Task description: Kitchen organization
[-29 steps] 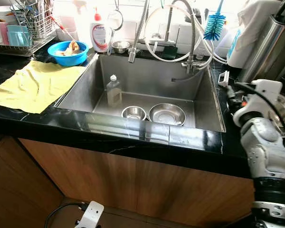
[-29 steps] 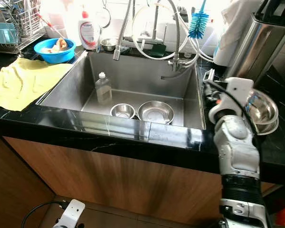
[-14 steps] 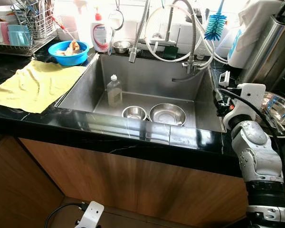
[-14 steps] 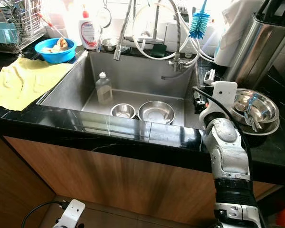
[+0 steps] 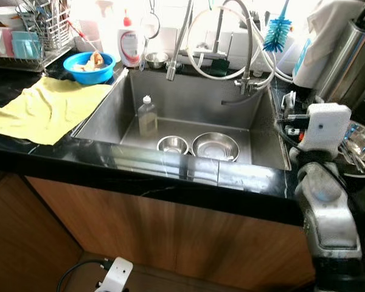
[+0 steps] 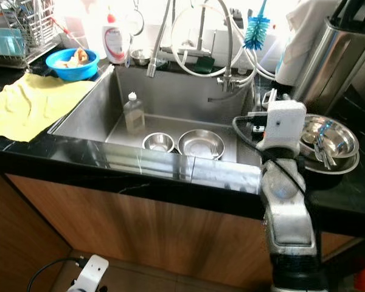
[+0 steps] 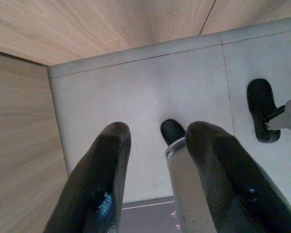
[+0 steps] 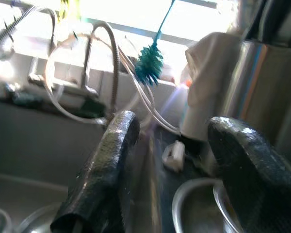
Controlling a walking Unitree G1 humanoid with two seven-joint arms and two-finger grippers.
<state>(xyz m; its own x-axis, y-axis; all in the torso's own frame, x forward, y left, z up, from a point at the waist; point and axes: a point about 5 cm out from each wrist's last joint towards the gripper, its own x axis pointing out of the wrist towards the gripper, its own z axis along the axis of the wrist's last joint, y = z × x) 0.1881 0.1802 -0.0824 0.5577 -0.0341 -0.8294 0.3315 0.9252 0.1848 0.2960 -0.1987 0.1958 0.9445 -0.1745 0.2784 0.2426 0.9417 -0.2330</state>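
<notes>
The right gripper (image 8: 167, 170) stood open and empty over the counter edge between the sink (image 5: 109, 109) and stacked bowls (image 6: 334, 143), apparently mid-reach, next needing descent onto a bowl rim; left gripper (image 7: 160, 179) hung open, idle.

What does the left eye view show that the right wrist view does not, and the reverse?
The left eye view alone has the yellow cloth, the blue bowl and the clear bottle in the sink. The right wrist view alone has the right gripper's open black fingers up close. Both share the blue brush and the hoses.
</notes>
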